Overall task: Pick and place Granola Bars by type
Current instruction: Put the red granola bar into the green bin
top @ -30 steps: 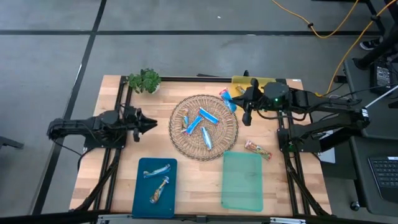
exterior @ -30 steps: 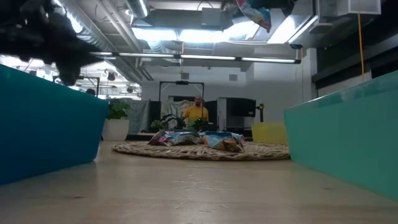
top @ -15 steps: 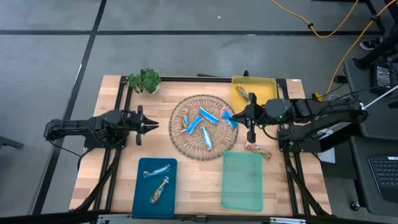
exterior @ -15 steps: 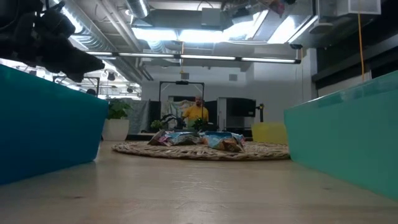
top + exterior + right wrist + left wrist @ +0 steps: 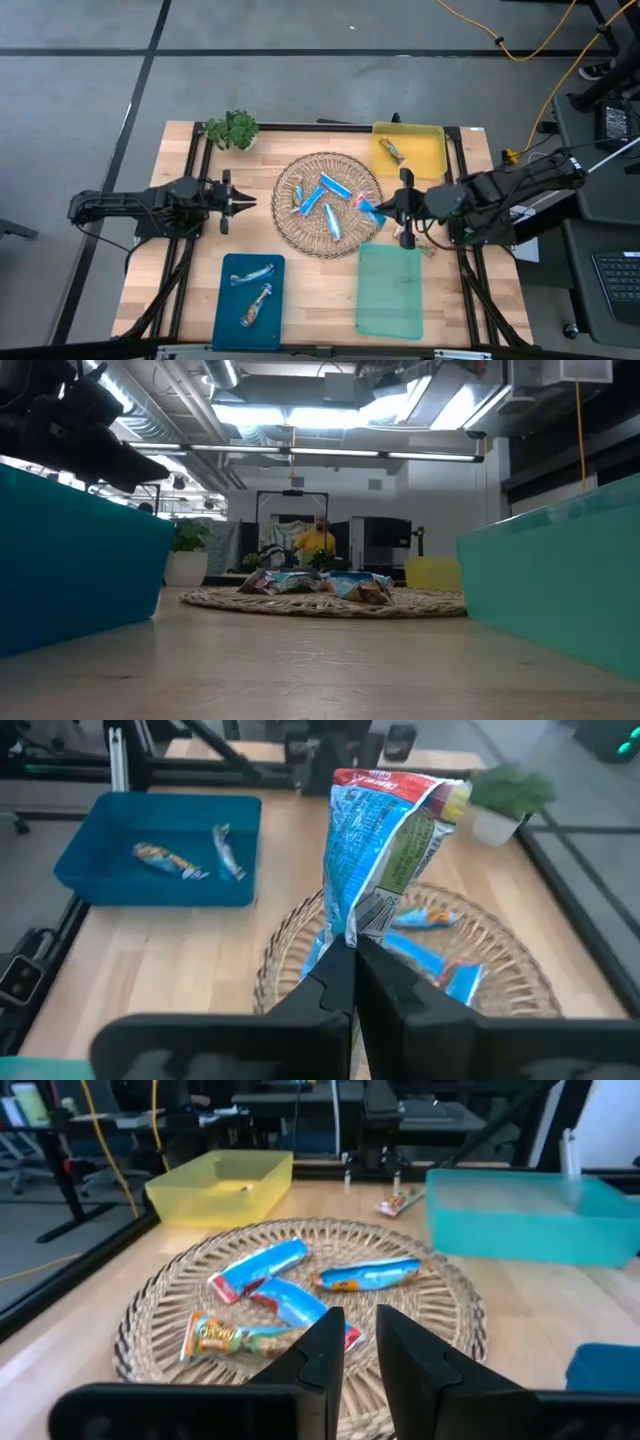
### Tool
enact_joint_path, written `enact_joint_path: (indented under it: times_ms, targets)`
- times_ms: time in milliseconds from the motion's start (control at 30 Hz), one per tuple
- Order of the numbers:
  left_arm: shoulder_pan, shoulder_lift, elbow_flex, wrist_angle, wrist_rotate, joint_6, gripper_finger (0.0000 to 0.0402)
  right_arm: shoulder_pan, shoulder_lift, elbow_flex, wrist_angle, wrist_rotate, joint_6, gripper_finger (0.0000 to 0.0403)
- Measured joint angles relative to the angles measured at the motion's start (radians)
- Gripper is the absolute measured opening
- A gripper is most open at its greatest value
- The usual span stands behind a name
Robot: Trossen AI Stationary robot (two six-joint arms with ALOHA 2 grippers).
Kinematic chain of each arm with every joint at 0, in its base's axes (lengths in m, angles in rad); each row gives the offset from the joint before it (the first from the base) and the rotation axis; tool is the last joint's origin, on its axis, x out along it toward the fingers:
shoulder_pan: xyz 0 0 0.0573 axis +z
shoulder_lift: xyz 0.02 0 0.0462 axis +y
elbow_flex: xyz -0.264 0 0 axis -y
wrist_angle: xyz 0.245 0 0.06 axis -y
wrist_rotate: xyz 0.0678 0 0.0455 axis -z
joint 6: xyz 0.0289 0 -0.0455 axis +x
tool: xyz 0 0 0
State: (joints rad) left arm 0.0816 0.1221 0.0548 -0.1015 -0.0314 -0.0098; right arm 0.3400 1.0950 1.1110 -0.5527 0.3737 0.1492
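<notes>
My right gripper [image 5: 386,210] hovers over the woven basket's [image 5: 300,232] right rim, shut on a bright blue bar [image 5: 368,208]. Inside the basket lie several blue bars [image 5: 313,200] and an orange-brown one [image 5: 297,196]. My left gripper [image 5: 250,203] waits left of the basket, fingers slightly open [image 5: 360,1338], touching nothing. Two silvery bars [image 5: 252,275] rest in the blue tray [image 5: 228,318]. An orange-brown bar [image 5: 392,150] lies in the yellow tray [image 5: 430,160]. Another orange-brown bar [image 5: 424,244] lies on the table by the green tray [image 5: 390,295]. My right gripper pinches the blue bar by one end [image 5: 350,932] between its two fingers. The fingers come roughly level from the table's right side. The bar is lifted clear, and the rest of it [image 5: 385,830] sticks out past the fingertips toward the basket.
A leafy green sprig [image 5: 232,129] stands at the table's far left corner. Black frame rails [image 5: 190,250] run along both sides of the table. In the low view a person in yellow [image 5: 317,542] shows far behind the table.
My right gripper has carried the blue bar from beside the yellow tray toward the table's near edge. It now hangs over the basket's right rim, close to the green tray. It has stayed shut on the bar.
</notes>
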Motion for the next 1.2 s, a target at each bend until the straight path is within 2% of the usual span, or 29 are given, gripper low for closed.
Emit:
enact_joint_path:
  times_ms: [300,433,600,1033,1200]
  targets:
    - [-0.001,-0.116,-0.018,0.039,0.01,0.005,0.0035,0.032,0.062,0.0,0.028,0.001,0.012,0.0012]
    - [-0.001,-0.121,-0.047,0.112,0.024,-0.002,0.0027,0.032,0.072,0.0,0.041,0.001,0.031,0.0012]
    - [-0.001,-0.107,-0.047,0.115,0.025,0.005,0.0022,0.051,0.077,0.0,0.023,0.001,0.07,0.0012]
    - [-0.001,-0.078,-0.047,0.114,0.025,0.005,0.0024,0.188,0.13,-0.001,-0.228,-0.008,0.508,0.0012]
    - [-0.001,-0.078,-0.047,0.114,0.025,0.005,0.0022,0.23,0.205,-0.003,-0.342,-0.064,0.692,0.0012]
